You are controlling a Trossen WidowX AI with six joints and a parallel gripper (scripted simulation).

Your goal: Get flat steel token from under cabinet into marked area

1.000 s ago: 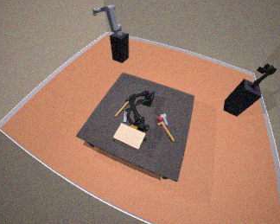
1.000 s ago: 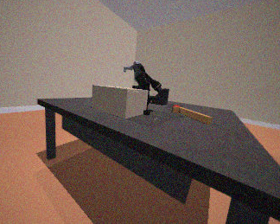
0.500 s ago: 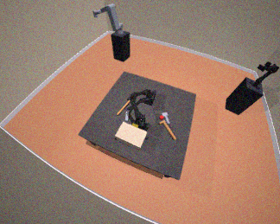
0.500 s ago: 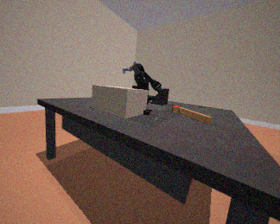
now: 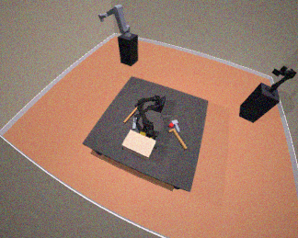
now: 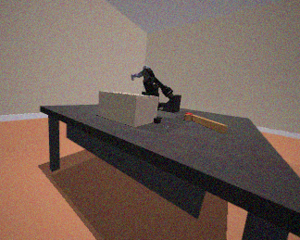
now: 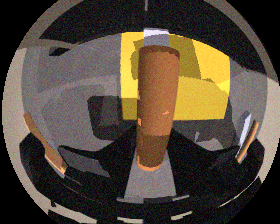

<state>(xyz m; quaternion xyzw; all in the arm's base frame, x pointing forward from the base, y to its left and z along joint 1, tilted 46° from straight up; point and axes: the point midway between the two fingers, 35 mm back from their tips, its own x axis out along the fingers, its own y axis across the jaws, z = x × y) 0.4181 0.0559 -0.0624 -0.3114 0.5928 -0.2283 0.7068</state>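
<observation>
Obstacles on the table (image 5: 192, 120). The cabinet (image 5: 139, 143) stands near the front edge, with the arm (image 5: 148, 113) bent over directly behind it. A hammer (image 5: 177, 134) lies to one side of the arm and a wooden stick (image 5: 130, 116) to the other, each leaving a narrow lane. The gripper (image 7: 153, 160) is clamped on a brown rod (image 7: 155, 106), which fills the central wrist view.

A: Items on dark table (image 5: 188, 166)?
B: Pale cabinet (image 5: 139, 143) near the front edge; black arm (image 5: 148, 108) mid-table, reaching down just behind it.
A: Others?
B: Hammer (image 5: 177, 132) toward the right edge; wooden stick (image 5: 130, 115) left of the arm.
</observation>
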